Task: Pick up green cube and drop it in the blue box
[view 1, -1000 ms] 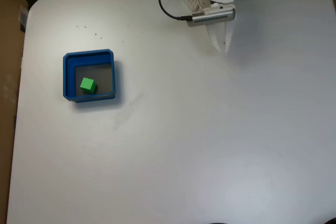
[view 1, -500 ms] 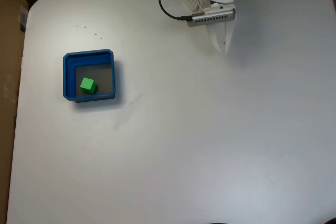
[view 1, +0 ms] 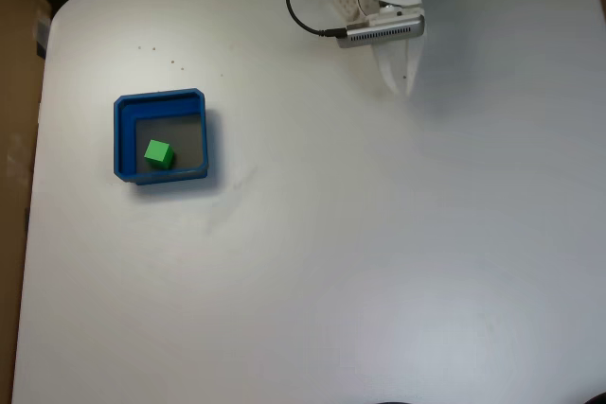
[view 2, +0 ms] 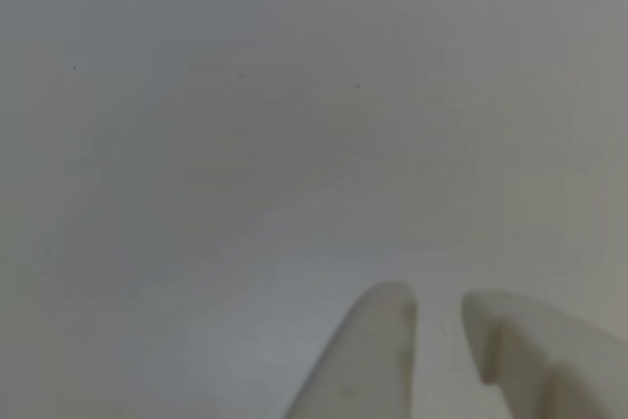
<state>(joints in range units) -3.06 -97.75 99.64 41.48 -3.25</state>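
In the fixed view the green cube [view 1: 158,153] lies inside the blue box [view 1: 122,139], on its grey floor near the left wall. The box sits on the left part of the white table. My gripper [view 1: 401,85] hangs far off at the top of the table, well to the right of the box, with its white fingers pointing down the picture. In the other view the gripper [view 2: 437,303] comes in from the bottom edge over bare table. Its two white fingertips [view 2: 385,313] stand almost together with only a narrow slit between them, and nothing is held.
A black cable [view 1: 301,16] loops from the arm's base at the table's top edge. A grey camera bar [view 1: 383,31] sits across the wrist. A brown cardboard surface [view 1: 17,92] borders the table on the left. The white table [view 1: 379,253] stretches wide below and to the right.
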